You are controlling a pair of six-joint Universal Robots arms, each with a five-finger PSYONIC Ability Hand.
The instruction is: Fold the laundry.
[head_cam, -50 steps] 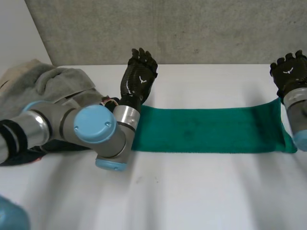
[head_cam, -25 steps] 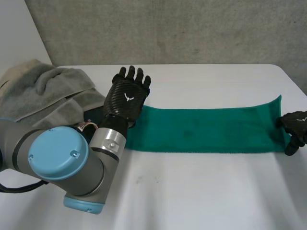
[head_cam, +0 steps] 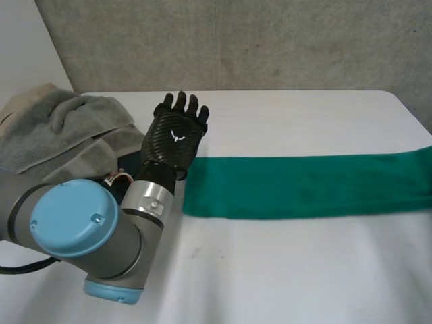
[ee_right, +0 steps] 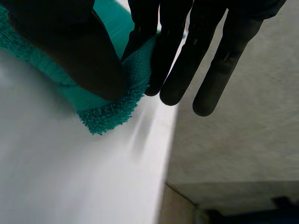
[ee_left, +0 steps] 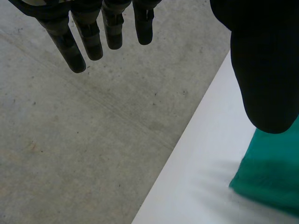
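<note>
One robot hand [ee_right: 70,51], the right, pinches a towel [head_cam: 304,185] edge.

The head camera looks down from 6 o'clock over the white table [head_cam: 283,283], facing the grey wall [head_cam: 270,40] at 12 o'clock. The wrist cameras sit very close behind the left hand [ee_left: 264,70] and the right hand [ee_right: 65,51]. All three share the green towel [head_cam: 304,185].
</note>
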